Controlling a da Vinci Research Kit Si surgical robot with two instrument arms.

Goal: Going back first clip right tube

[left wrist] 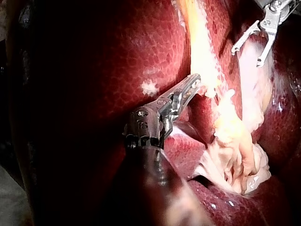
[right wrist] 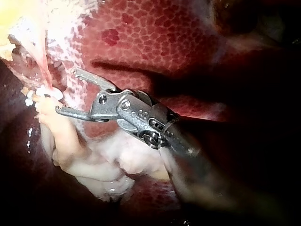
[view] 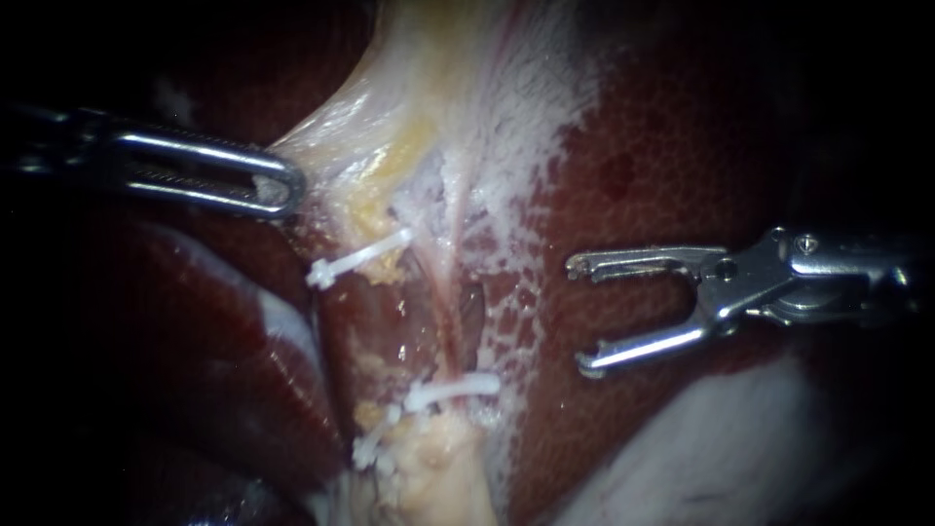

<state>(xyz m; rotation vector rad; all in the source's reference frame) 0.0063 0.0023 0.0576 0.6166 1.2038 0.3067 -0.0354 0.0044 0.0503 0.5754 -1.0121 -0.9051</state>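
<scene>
I am holding my left instrument (view: 280, 187) clenched on pale tissue (view: 351, 117) at 10 o'clock, so the right tube (view: 446, 321) is lying taut, while my right instrument (view: 582, 314) is hanging released and empty at 2 o'clock from that tube's clip (view: 453, 390).

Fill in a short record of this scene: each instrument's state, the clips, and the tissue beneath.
Left instrument: slender metal, end effector shut on pale yellowish tissue
Right instrument: slender metal, end effector open, empty, over mottled dark red liver
Upper white plastic clip: below left instrument's tip
Lower white plastic clip: lower centre of endoscope view
</scene>
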